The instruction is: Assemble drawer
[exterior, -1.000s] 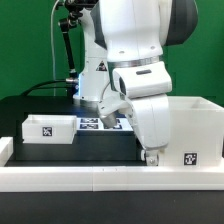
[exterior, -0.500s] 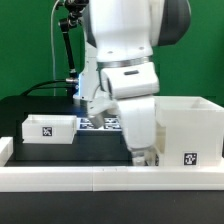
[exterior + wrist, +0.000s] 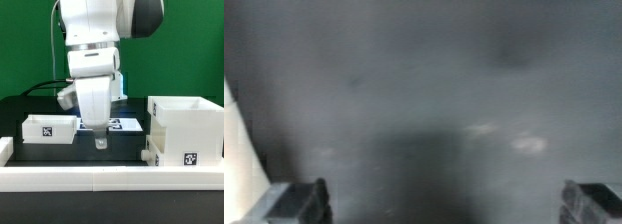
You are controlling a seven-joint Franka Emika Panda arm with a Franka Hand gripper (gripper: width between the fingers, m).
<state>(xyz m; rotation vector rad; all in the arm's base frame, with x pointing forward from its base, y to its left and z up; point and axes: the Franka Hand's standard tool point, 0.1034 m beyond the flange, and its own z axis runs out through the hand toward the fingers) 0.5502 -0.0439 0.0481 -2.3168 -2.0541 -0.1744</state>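
The tall white boxy housing [image 3: 186, 130] stands on the black table at the exterior view's right, with a marker tag on its front. A shallow white tray [image 3: 47, 128] with a tag lies at the exterior view's left. A small white part [image 3: 149, 155] juts out at the housing's lower left; I cannot tell if it is the second tray. My gripper [image 3: 100, 141] hangs just above the table between tray and housing, touching neither. In the wrist view my gripper [image 3: 445, 200] is open and empty, its fingertips [image 3: 303, 200] wide apart over bare black table.
The marker board [image 3: 124, 124] lies behind the gripper. A low white rail [image 3: 110, 178] runs along the table's front edge, with a short piece [image 3: 4, 150] at the exterior view's left. A white strip [image 3: 233, 150] shows at one edge of the wrist view.
The arm has swung from right beside the housing toward the exterior view's left, and now hangs over the middle of the table. The housing and tray have not moved.
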